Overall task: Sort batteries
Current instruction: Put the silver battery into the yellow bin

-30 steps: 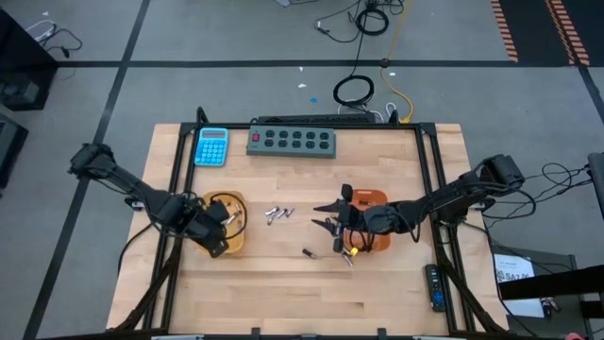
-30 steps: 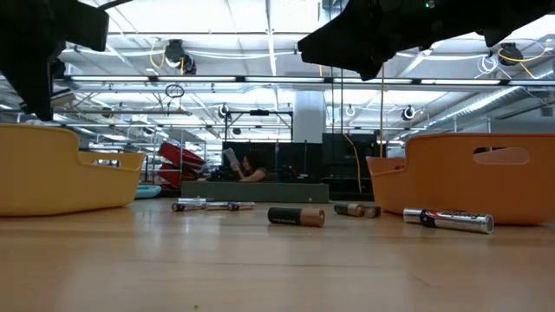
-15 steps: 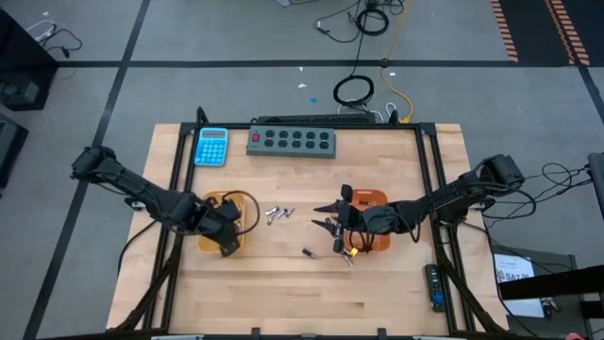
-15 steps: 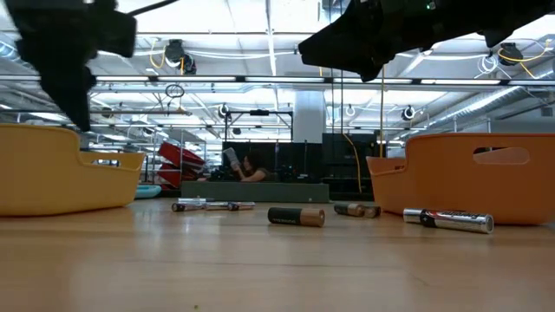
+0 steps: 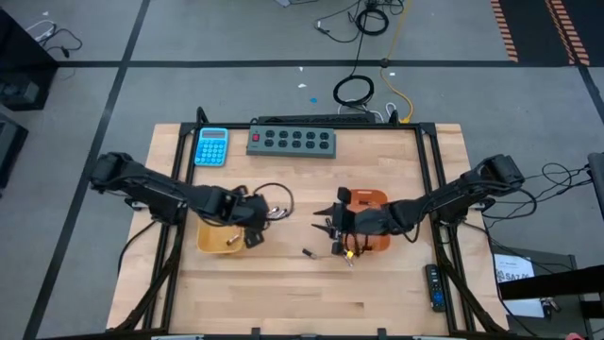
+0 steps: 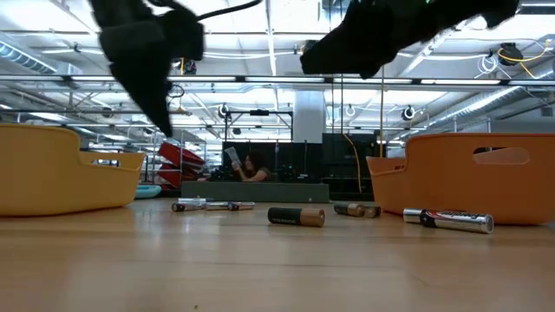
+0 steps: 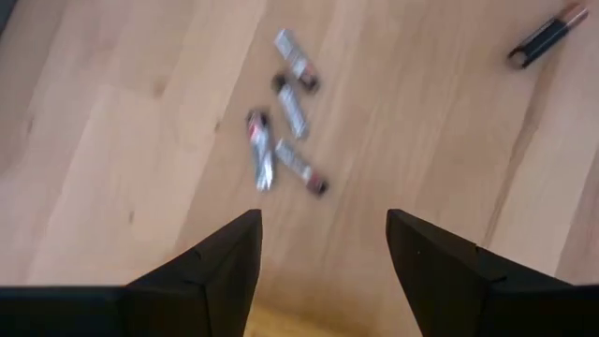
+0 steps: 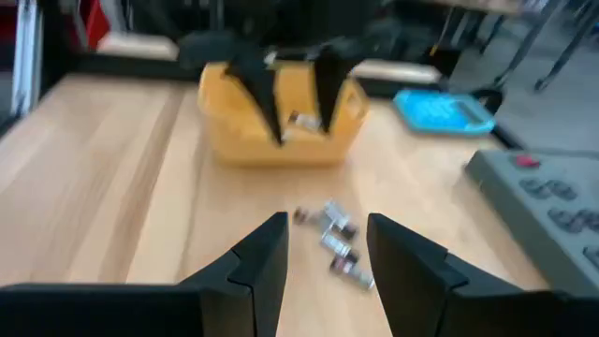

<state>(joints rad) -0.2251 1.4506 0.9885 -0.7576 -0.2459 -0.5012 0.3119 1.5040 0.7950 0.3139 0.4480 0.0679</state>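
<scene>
Several silvery batteries (image 7: 285, 122) lie loose on the wood between the two trays, and they also show as batteries (image 8: 332, 239) in the right wrist view. A dark battery (image 5: 308, 253) lies nearer the front, and another battery (image 6: 448, 219) rests beside the orange tray (image 5: 370, 200). A battery (image 8: 301, 119) lies in the yellow tray (image 5: 215, 241). My left gripper (image 7: 323, 220) hovers open above the yellow tray's right rim, short of the silvery cluster. My right gripper (image 8: 328, 225) hangs open at the orange tray's left side, holding nothing.
A blue calculator (image 5: 212, 146) and a grey power strip (image 5: 293, 141) sit along the table's far edge. A black cable loops over my left arm near the cluster. Bare wood lies along the near edge.
My left gripper has swung from above the yellow tray toward the table's right, and now stands over the tray's right rim, close to the silvery batteries. My right gripper has barely moved.
</scene>
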